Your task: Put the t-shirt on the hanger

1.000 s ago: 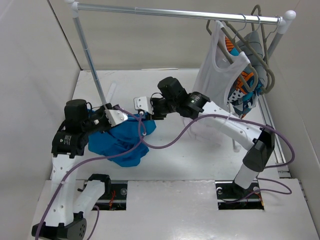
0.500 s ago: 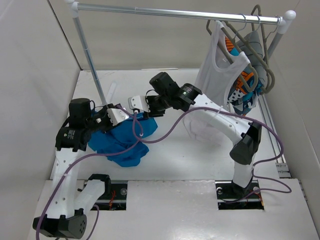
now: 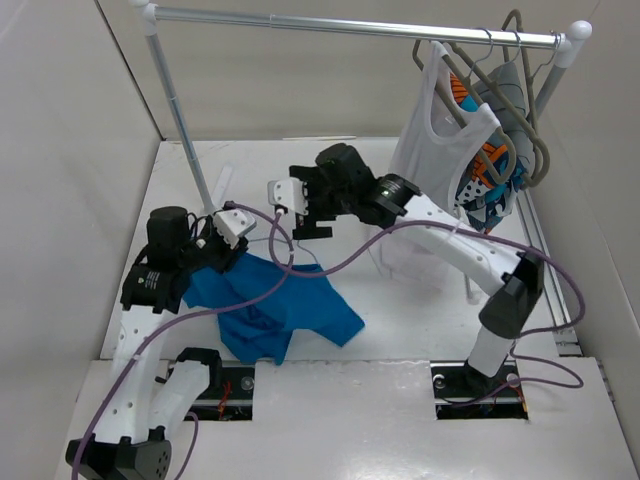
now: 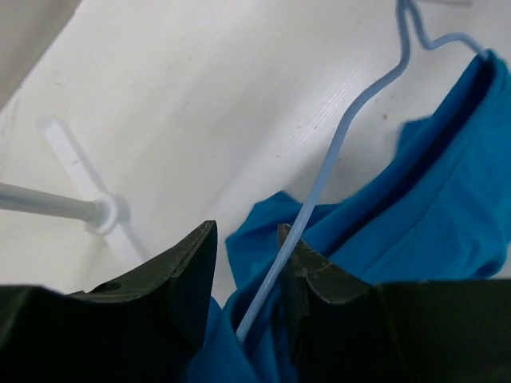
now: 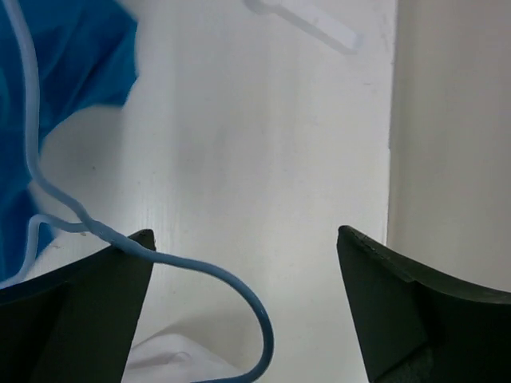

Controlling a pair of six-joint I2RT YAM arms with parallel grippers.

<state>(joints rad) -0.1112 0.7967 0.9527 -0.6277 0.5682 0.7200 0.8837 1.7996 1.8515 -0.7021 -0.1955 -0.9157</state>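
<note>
1. Top external view: the white table (image 3: 420, 320) carries a clothes rack (image 3: 350, 25).
2. The t-shirt (image 3: 290, 315) lies crumpled on the near-left area of the table, with one edge raised at the left gripper (image 4: 246, 239).
3. The hanger (image 4: 351, 120) extends from the left gripper along the t-shirt.
4. Left gripper: jaws pinch the hanger wire together with fabric.
5. Right gripper (image 5: 245, 235): jaws spread wide over the hanger's hook.

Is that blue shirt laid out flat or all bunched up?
Bunched up: the t-shirt lies rumpled in folds on the table, the hanger against it.
</note>
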